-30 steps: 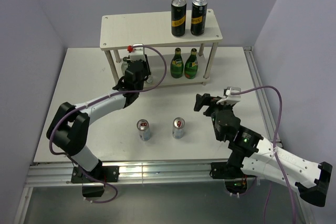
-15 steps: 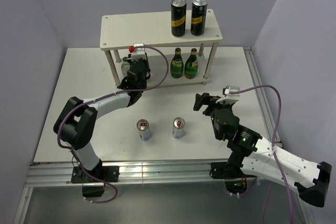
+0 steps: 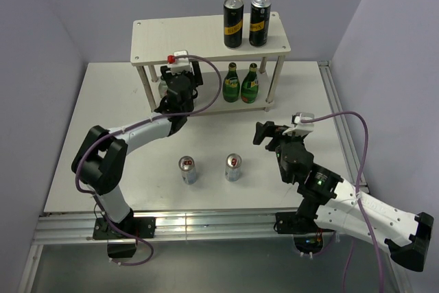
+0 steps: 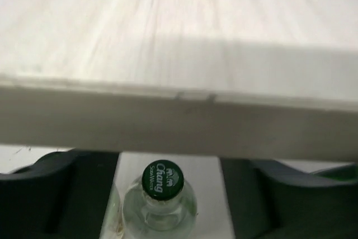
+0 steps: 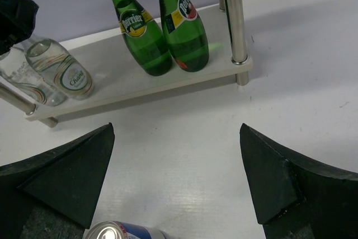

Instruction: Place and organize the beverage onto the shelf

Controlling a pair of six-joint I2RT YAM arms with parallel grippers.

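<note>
Slim cans: two slim cans, one (image 3: 188, 169) and the other (image 3: 234, 167), stand upright on the surface (image 3: 110, 135), side by side but apart. They are in front of the shelf, not on it.
Right end effector: the right end effector (image 3: 266, 135) hovers over the surface right of centre. Its fingers are spread wide with nothing between them. Its own camera shows a can's rim just below.
Left end effector: the left end effector (image 4: 169, 194) reaches in at the left end of the shelf's lower board, under the edge of the upper board. Its fingers (image 4: 61, 194) stand apart on either side of a bottle. A strip of pale board shows between the bottle and the right-hand finger. Whether the other finger touches the glass I cannot tell.
Clear bottles: two clear bottles (image 5: 61, 74) (image 5: 17, 79) stand close together at the left end of the lower board. The capped clear bottle (image 4: 162, 194) between the fingers is upright, with a green cap reading Chang.
Green bottles: two green bottles (image 3: 232, 82) (image 3: 250, 83) stand upright just beside each other on the right part of the lower board, near the front right post (image 5: 232, 15).
Shelf: the shelf (image 3: 171, 39) sits at the far side of the surface, near the back wall.
Black cans: two black cans with yellow labels (image 3: 233, 22) (image 3: 259, 20) stand side by side on the right part of the upper board.
</note>
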